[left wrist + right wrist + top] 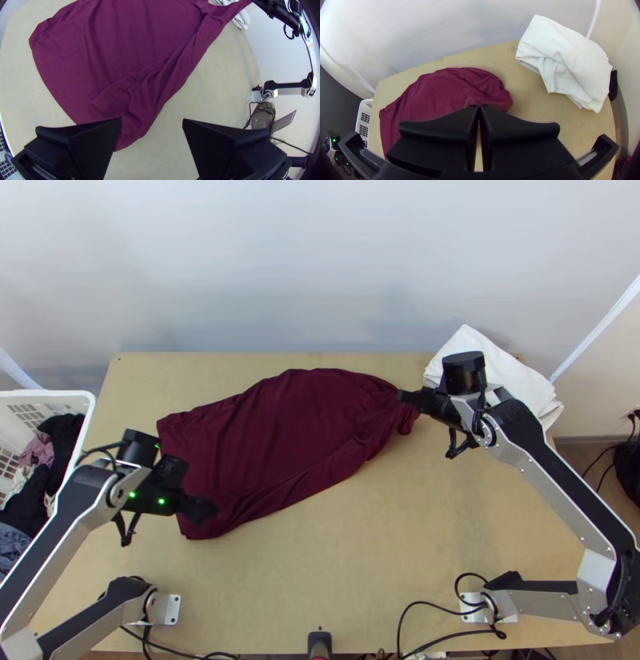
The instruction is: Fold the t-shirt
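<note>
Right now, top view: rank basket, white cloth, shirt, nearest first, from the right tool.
1. Shirt, gripped in the right tool.
2. White cloth, table's far right corner.
3. Basket, beyond the table's left edge.

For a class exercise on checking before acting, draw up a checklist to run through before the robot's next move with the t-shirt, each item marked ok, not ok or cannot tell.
1. Right gripper holds the t-shirt: ok, shut on its right end.
2. Left gripper holds it: not ok, open at the near left corner.
3. T-shirt smooth: not ok, creased.
4. White cloth apart from it: ok.
5. Both sleeves straight: cannot tell.
</note>
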`<move>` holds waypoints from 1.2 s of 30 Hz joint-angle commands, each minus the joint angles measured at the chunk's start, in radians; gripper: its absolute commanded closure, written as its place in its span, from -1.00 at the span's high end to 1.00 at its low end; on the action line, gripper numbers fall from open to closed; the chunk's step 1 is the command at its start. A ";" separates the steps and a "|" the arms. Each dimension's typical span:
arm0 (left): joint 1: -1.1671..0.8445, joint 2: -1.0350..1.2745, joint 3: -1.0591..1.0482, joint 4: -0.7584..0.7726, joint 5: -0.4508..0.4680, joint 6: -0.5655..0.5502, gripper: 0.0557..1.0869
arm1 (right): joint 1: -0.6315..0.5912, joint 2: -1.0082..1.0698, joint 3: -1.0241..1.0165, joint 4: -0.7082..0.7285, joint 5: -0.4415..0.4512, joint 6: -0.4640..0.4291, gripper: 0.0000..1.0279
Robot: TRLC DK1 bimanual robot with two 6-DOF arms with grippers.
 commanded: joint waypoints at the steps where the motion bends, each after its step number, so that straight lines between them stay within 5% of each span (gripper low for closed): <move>1: 0.065 0.045 0.012 -0.001 0.024 -0.043 0.29 | 0.001 -0.031 -0.027 0.013 -0.003 0.019 -0.94; 14: 0.185 0.196 0.021 0.033 0.026 -0.172 0.10 | 0.007 -0.041 -0.043 0.030 -0.003 0.021 -0.94; 16: 0.186 0.212 0.010 0.058 0.018 -0.193 -0.06 | 0.007 -0.042 -0.043 0.031 -0.003 0.021 -0.94; 36: 0.239 0.400 -0.071 0.136 -0.002 -0.188 -0.06 | 0.005 -0.048 -0.056 0.045 -0.003 0.031 -0.94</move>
